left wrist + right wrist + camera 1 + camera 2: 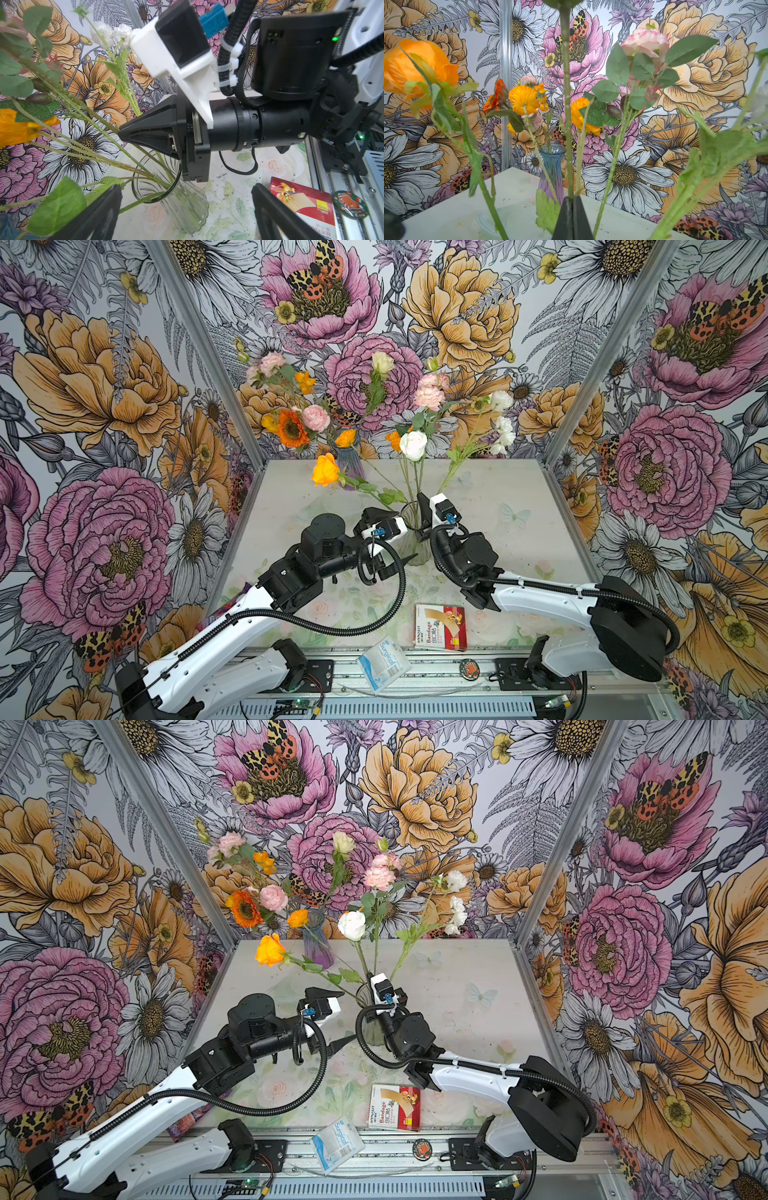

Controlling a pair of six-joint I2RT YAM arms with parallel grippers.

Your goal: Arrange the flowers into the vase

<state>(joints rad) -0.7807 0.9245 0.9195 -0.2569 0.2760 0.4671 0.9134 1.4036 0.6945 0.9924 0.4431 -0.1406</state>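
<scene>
**Step in hand:** seating a stem in the clear vase (417, 543).

- The right end effector (572, 200) is closed on one upright green stem (566, 104), gripped just above the vase mouth.
- In the left wrist view this stem runs on below the jaws into the vase, so the flower is judged already inserted.
- Its head is cut off in the right wrist view; it is probably the white rose (413, 445).
- The left end effector (349, 1016) stands at full width and holds nothing; it sits just beside the vase.

**Location of the flowers (430, 396):**

- One group stands in the clear vase at the middle of the worktop (519, 497); it fans outward, with an orange rose (326, 470) leaning far to the left.
- A second group stands in the blue vase (349, 464) at the rear edge.
- None is seen lying loose, though the arms hide part of the worktop.

**Next move, as judged:**

- Part the right jaws and draw the end effector back along its own axis.
- Neighbouring stems crowd both sides of the jaws; a sideways pull could drag them out or tip the vase.
- The left end effector is placed to steady the vase body if required.
</scene>
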